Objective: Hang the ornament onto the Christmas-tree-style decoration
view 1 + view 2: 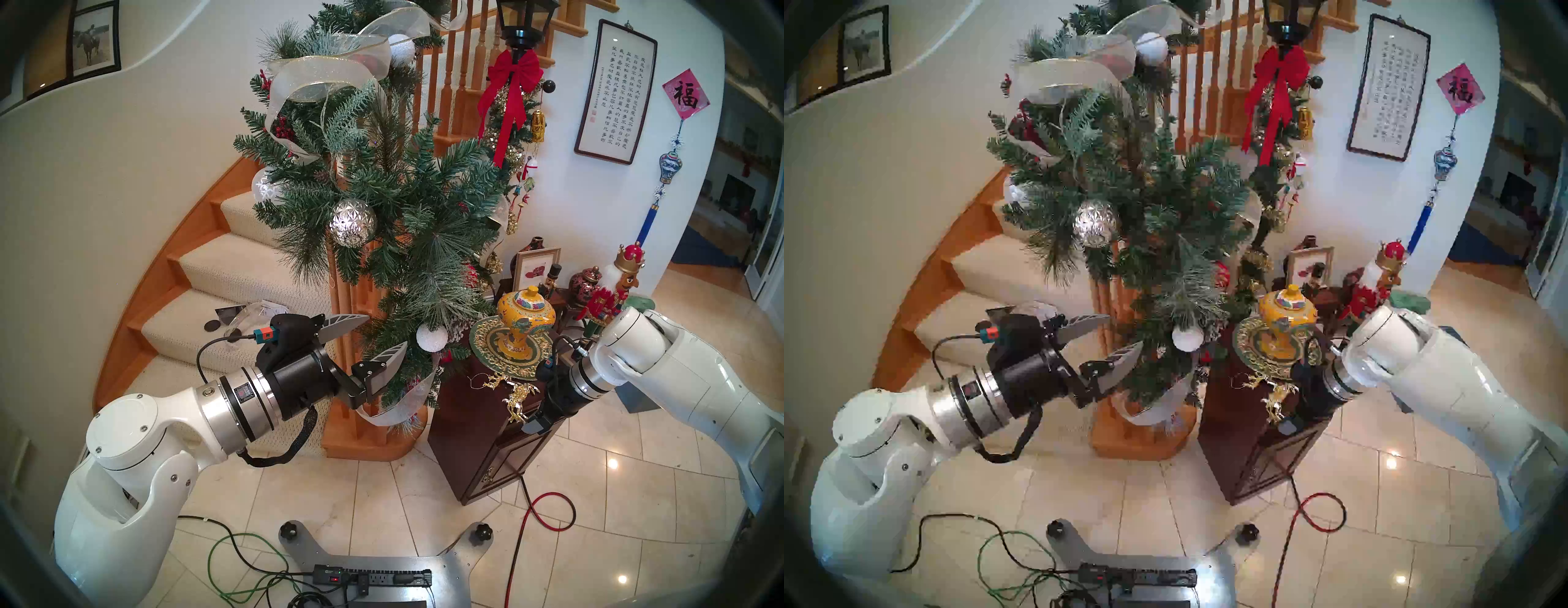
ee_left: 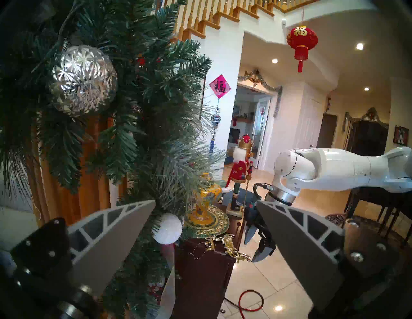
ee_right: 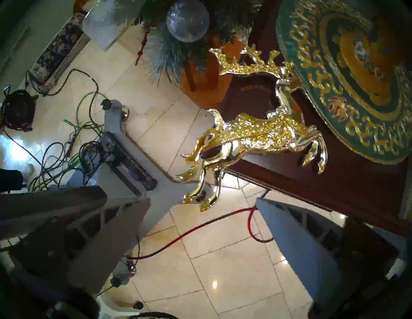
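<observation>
Our gold reindeer ornament [image 3: 252,135] lies draped over the corner of the dark wooden cabinet [image 1: 471,424], beside the pine garland [image 1: 382,191]; our right gripper [image 2: 256,245] hovers beside it, fingers spread and empty; we should close on the top reindeer, keeping the string loop free; left gripper [image 1: 373,339] also spread, empty.

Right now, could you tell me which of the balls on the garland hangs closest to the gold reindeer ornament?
The white snowy ball near the garland's lower end, beside the dark cabinet where the ornament lies. The faceted silver ball hangs higher up.
</observation>
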